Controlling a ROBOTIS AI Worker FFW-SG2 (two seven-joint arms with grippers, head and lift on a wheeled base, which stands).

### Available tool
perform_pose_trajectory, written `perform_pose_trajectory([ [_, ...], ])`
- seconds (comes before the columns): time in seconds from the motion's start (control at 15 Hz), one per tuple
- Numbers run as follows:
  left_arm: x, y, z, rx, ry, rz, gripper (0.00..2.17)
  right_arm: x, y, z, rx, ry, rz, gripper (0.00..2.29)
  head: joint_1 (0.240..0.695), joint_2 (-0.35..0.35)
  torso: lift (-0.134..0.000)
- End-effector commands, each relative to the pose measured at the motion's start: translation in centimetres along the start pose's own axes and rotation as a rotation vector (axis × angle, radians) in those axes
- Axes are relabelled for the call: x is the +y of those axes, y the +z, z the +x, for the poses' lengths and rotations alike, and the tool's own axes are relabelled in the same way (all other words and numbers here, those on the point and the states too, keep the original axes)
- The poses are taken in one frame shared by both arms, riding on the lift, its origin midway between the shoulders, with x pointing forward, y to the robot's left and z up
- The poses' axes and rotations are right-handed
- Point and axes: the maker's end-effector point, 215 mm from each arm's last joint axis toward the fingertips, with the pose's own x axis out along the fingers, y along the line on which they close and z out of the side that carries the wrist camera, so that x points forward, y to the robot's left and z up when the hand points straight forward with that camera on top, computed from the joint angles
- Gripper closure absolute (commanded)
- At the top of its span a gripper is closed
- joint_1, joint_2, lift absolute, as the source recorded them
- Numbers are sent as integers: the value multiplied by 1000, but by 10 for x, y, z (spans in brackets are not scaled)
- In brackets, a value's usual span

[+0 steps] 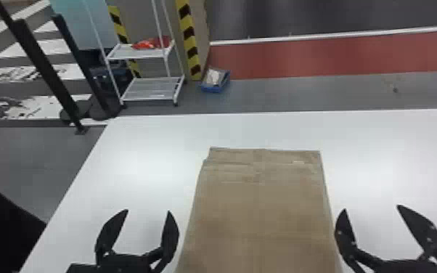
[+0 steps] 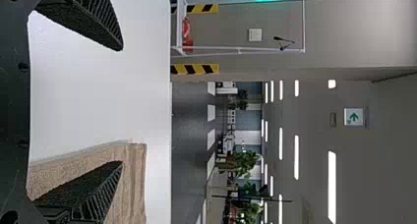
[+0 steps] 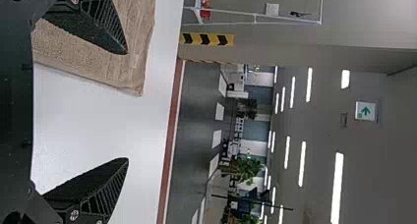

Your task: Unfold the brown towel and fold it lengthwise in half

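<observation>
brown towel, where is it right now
In the head view the brown towel lies on the white table, between the open left claw and the open right claw, running from mid-table down to the bottom edge.

Brown towel, white table.

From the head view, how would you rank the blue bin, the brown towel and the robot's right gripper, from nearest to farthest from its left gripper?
1. Brown towel, on the white table, just right of the left gripper.
2. Right gripper, over on the towel's other side.
3. Blue bin, on the floor beyond the table's far edge.
</observation>
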Motion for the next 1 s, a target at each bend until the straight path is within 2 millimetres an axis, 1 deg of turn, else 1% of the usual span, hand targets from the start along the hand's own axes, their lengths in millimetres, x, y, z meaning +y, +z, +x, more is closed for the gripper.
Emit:
perform_pose_trajectory([
  [0.0, -1, -1, 2, 1, -2, 0, 43, -2, -5, 23, 21, -3, 6, 110, 695, 188, -120],
  [0.13, 0, 0, 5, 1, -5, -2, 43, -5, -8, 47, 44, -3, 8, 110, 695, 184, -120],
  [0.2, 0, 0, 6, -1, -6, -1, 43, -8, -13, 63, 67, -5, 7, 110, 695, 181, -120],
  [0.33, 0, -4, 11, 10, -14, -1, 46, -8, -22, 93, 105, 2, -15, 110, 695, 172, -120],
  [0.47, -5, -7, 19, 16, -29, -2, 46, -9, -31, 123, 150, 22, -11, 110, 695, 167, -120],
  [0.53, -6, -8, 20, 19, -32, -2, 46, -3, -34, 140, 166, 55, 6, 110, 695, 160, -120],
  [0.67, -7, -12, 23, 30, -35, -4, 46, 16, -41, 168, 184, 125, -2, 110, 695, 160, -120],
  [0.8, -17, -15, 33, 34, -55, -10, 46, 30, -47, 183, 202, 198, 25, 110, 695, 171, -120],
  [0.93, -22, -22, 37, 48, -64, -12, 46, 37, -53, 197, 216, 241, 45, 110, 695, 181, -120],
])
